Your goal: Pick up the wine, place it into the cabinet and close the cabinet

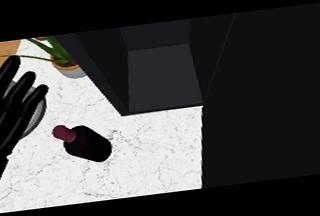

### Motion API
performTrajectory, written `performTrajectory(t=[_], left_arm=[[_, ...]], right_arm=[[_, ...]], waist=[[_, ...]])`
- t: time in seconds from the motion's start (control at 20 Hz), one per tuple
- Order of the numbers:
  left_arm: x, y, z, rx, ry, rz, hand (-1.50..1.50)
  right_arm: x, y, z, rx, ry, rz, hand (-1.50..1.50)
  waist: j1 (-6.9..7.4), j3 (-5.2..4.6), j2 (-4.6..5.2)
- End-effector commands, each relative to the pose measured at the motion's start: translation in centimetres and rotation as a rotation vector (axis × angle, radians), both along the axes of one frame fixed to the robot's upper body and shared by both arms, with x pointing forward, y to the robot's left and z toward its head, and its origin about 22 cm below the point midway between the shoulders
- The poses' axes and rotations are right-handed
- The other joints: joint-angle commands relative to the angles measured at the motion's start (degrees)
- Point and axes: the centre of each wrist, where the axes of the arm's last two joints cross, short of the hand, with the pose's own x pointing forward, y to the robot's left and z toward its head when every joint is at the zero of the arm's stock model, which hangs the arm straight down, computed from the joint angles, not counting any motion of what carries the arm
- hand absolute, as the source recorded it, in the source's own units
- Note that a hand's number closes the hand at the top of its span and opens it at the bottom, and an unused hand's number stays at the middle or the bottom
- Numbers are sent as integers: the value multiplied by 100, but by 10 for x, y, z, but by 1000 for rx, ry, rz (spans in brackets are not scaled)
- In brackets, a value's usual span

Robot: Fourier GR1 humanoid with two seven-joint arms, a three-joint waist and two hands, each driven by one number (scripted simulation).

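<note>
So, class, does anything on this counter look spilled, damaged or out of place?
Nothing stands out: the wine bottle is intact on the marble counter, no spill around it, and the cabinet is open.

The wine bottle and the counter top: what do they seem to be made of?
The wine bottle looks like very dark, purplish glass; no reflections show, so glass is only likely. The counter top looks like white marble or an imitation: thin grey veins run across it, and the finish looks dull.
</note>
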Motion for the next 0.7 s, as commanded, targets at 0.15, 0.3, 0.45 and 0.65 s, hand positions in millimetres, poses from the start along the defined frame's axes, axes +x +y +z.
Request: performTrajectory(t=[0.15,0.3,0.45,0.65], left_arm=[[15,36,-5,-11,-10,20,-150],[7,52,-19,9,22,27,-150],[26,63,-36,24,37,33,-150],[29,78,-49,17,51,28,-150]], right_arm=[[-48,-15,38,13,-68,35,-150],[-40,-6,37,35,-71,7,-150],[-36,-10,37,35,-62,34,-150],[-41,-5,42,26,-83,32,-150]], waist=[[-22,0,5],[34,-5,2],[-3,0,15],[7,-6,5]])
